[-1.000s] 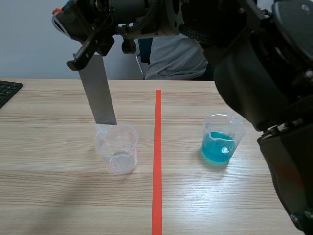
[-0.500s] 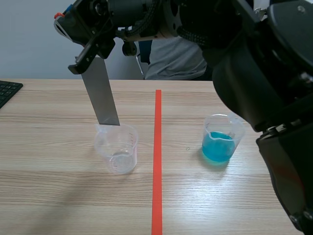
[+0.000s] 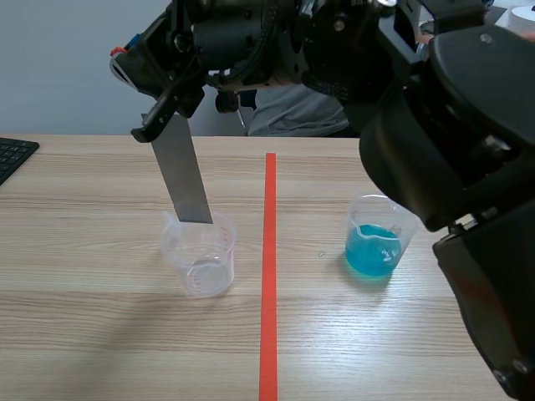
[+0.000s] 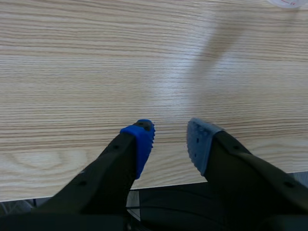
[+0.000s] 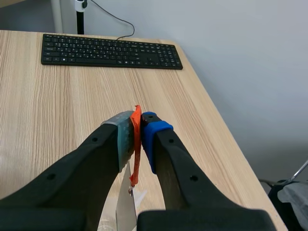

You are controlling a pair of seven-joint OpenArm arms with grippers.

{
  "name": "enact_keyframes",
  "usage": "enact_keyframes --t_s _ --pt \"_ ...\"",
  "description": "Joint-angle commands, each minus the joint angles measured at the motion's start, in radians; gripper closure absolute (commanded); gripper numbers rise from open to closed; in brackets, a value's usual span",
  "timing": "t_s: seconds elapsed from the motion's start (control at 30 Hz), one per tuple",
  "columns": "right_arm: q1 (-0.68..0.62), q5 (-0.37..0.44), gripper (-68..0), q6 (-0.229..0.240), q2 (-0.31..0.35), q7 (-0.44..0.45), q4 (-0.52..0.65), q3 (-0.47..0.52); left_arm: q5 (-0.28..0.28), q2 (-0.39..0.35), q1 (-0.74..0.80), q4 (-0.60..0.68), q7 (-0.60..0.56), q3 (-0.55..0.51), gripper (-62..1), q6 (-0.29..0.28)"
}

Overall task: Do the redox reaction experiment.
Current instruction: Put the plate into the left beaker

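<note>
Grey flat metal strip [image 3: 182, 175] is hanging clamped in the right gripper [image 5: 137, 126], tip at the mouth of the empty clear plastic beaker [image 3: 201, 255], so I'm guessing nothing's reacting yet, with the blue-liquid beaker [image 3: 376, 242] sitting untouched at its 3 o'clock and the left gripper [image 4: 171, 142] fingers apart, empty.

The metal strip [image 3: 185, 180] overhangs the clear beaker [image 3: 199, 253]; the blue beaker [image 3: 378, 242] stands uncovered.

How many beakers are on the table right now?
2. One clear, empty beaker left of the red tape line, beneath the metal strip in the right gripper; one beaker of blue liquid right of it. Others could be hidden behind that arm.
</note>
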Motion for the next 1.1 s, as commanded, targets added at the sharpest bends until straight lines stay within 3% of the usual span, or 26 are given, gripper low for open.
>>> enact_keyframes --t_s 0.0,0.3,0.6,0.77,1.07 --pt "0.031 0.0 -1.5 -0.003 0.0 0.029 -0.018 0.005 -0.006 -0.006 0.006 0.016 -0.01 -0.003 -25.7 -0.004" --pt "0.031 -0.079 -1.5 -0.003 0.0 0.14 -0.138 0.005 -0.006 -0.008 0.006 0.016 -0.01 -0.003 -45.1 -0.004" --pt "0.031 -0.233 -1.5 -0.003 0.0 0.322 -0.28 0.005 -0.006 -0.009 0.006 0.016 -0.01 -0.003 -62.3 -0.002" --pt "0.031 -0.31 -1.5 -0.003 0.0 0.389 -0.33 0.005 -0.006 -0.009 0.006 0.016 -0.01 -0.003 -62.3 -0.002" --pt "0.028 -0.326 -1.5 0.001 0.0 0.394 -0.335 -0.022 -0.006 -0.009 0.006 0.016 -0.01 -0.003 -62.3 0.043"
